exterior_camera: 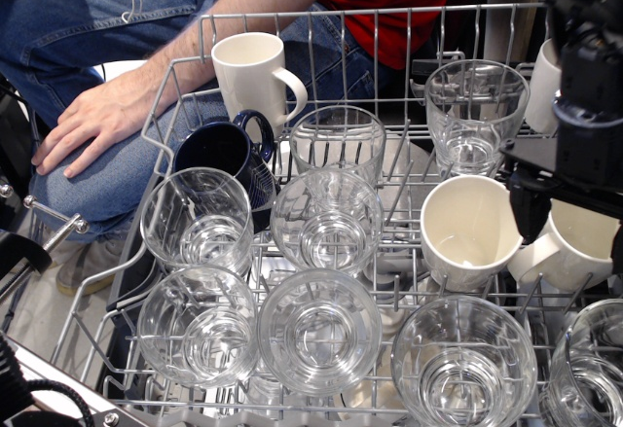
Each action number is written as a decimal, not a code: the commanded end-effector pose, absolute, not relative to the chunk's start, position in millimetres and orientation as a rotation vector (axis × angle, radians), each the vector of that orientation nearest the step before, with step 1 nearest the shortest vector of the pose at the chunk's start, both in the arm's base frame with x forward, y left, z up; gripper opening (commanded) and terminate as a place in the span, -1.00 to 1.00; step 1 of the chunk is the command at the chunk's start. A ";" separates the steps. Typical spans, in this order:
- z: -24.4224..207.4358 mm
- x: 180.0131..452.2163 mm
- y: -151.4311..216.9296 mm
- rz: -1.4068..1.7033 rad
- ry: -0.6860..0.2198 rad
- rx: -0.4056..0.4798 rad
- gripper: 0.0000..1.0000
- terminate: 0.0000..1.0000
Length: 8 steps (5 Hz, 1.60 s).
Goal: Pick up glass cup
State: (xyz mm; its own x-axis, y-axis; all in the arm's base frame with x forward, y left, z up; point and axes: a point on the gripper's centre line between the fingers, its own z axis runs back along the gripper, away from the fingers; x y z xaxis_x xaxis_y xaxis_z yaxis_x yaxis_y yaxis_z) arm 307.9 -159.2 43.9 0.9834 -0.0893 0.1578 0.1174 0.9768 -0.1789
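Observation:
Several glass cups stand upright in a wire dish rack (185, 62). One is at the back right (474, 116), one in the middle (338, 143), one below it (326, 221), and others along the front, such as the one at the front centre (319, 332). My black gripper (574, 225) hangs at the right edge, open and empty. Its left finger (531, 215) is between two white mugs, and its other finger is cut off by the frame edge. It straddles the right white mug (576, 247), to the right of and nearer than the back right glass.
A second white mug (470, 228) sits left of the gripper, a third (255, 75) at the back left and a fourth (542, 82) at the back right. A dark blue mug (224, 153) lies near the left. A person's hand (88, 121) rests on a knee behind the rack.

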 end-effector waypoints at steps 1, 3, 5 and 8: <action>36.1 325.8 -163.1 -0.107 -0.249 -0.187 1.00 -1.00; 26.4 319.7 -174.1 -0.115 -0.243 -0.164 1.00 -1.00; 18.6 306.0 -180.5 -0.121 -0.244 -0.121 1.00 -1.00; -19.7 288.6 -188.2 -0.130 -0.299 -0.076 1.00 -1.00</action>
